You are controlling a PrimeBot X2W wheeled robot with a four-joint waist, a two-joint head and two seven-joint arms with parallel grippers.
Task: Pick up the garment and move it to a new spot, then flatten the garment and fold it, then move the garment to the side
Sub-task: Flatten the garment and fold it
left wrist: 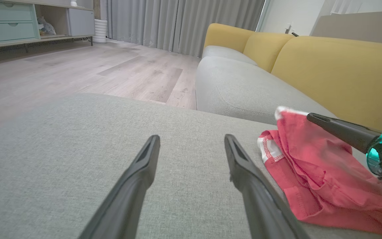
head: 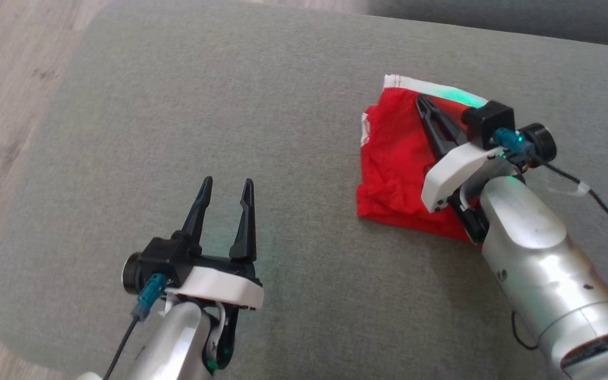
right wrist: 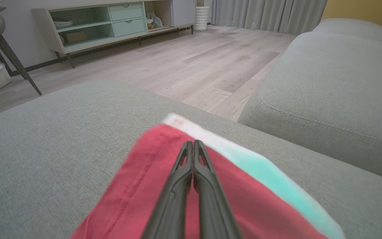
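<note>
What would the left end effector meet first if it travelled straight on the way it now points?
Probably the bare grey cushion itself: the left end effector points low across it, with nothing lying ahead. The red garment sits to its right, off that line. Depth is hard to judge.

The right arm [head: 525, 232] hides the right edge of the garment [head: 393, 158]; whether the closed right gripper [head: 421, 100] pinches cloth or merely rests on it cannot be told

Head looks down — both low wrist views share the garment [head: 393, 153].
</note>
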